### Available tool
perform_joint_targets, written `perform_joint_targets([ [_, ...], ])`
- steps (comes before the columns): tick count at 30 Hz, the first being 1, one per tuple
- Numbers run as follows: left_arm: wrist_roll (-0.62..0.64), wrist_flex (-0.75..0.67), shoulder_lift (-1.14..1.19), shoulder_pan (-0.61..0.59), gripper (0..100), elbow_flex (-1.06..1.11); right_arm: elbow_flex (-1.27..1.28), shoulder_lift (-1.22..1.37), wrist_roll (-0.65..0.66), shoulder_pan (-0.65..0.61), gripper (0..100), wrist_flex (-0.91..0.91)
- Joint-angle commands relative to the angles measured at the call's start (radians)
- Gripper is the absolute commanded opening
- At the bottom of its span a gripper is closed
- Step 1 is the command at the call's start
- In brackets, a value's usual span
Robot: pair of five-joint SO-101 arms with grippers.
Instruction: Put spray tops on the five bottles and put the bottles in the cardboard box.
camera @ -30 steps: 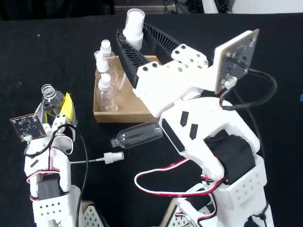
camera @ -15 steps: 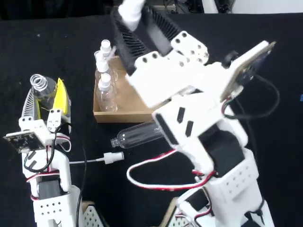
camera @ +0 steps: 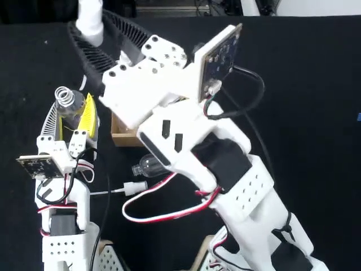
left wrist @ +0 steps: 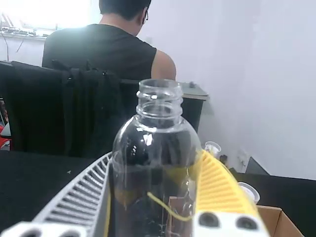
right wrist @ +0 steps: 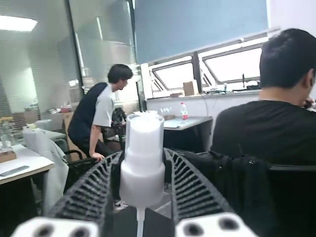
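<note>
Left gripper (camera: 70, 113), mid-left of the high view: grey & yellow fingers closed round a clear open-necked plastic bottle (left wrist: 155, 163), upright, no top on. Right gripper (camera: 90, 27), upper left: black ribbed fingers pinch a white spray top (right wrist: 143, 158), tube hanging down, apart from that bottle. Brown cardboard box (camera: 120, 133) sits centre-left, mostly under the right arm, w/ a second clear bottle (camera: 144, 165) on its side just below and a loose white sprayer (camera: 133, 187) lower down.
</note>
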Motion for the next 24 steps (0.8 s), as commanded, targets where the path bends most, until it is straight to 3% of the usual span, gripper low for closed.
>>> perform_joint_targets([
  [1, 0.002, 0.006, -0.012, 0.010, 3, 0.021, -0.061, 0.001, 0.003, -0.049, 1.1, -0.035],
  [10, 0.002, 0.006, -0.012, 0.018, 3, 0.021, -0.071, 0.079, 0.005, -0.058, 1.1, -0.052],
  [17, 0.002, 0.005, -0.012, 0.018, 3, 0.021, -0.120, 0.166, 0.123, -0.060, 1.1, -0.068],
  [24, 0.002, 0.003, -0.012, 0.018, 3, 0.021, -0.119, 0.189, 0.124, -0.061, 1.1, -0.068],
])
